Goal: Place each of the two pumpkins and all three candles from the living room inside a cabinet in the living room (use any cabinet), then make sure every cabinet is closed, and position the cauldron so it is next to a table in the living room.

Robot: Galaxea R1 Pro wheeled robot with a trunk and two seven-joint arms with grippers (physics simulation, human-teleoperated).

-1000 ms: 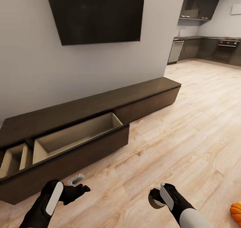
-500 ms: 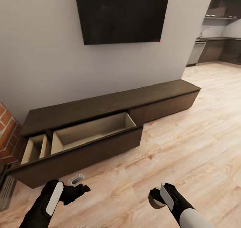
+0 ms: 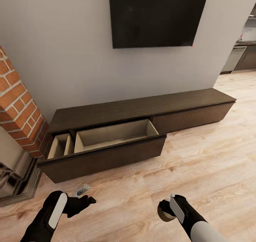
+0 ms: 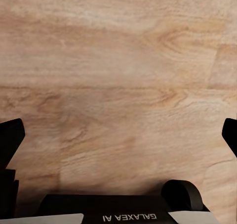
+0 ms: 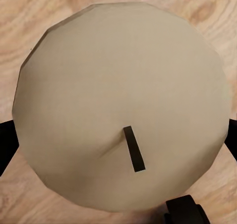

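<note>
Candle (image 5: 121, 108): held between the fingers of the right gripper (image 3: 166, 209), low over the plank floor (image 3: 199, 163). Right wrist view shows its round beige-olive top face-on, dark wick (image 5: 134, 155) in sight, black finger at each side of it. Its axis lies along the camera's line of sight.

Left gripper (image 3: 85, 200): fingers spread wide, nothing between them; left wrist view shows bare floor planks between the two black tips. Lettering "GALAXEA AI" reads on the gripper body, upside down in that view.

Cabinet (image 3: 142, 108): long axis runs along the grey wall, under the wall TV (image 3: 156, 16). Its wide left drawer (image 3: 106, 146) is pulled out toward the robot, pale beige inside, with a narrower compartment at its left end. The right drawer front is flush.

Room: open floor between both grippers and the drawer front, more open to the right. Brick fireplace (image 3: 19, 106) bounds the left, close to the cabinet's end.
</note>
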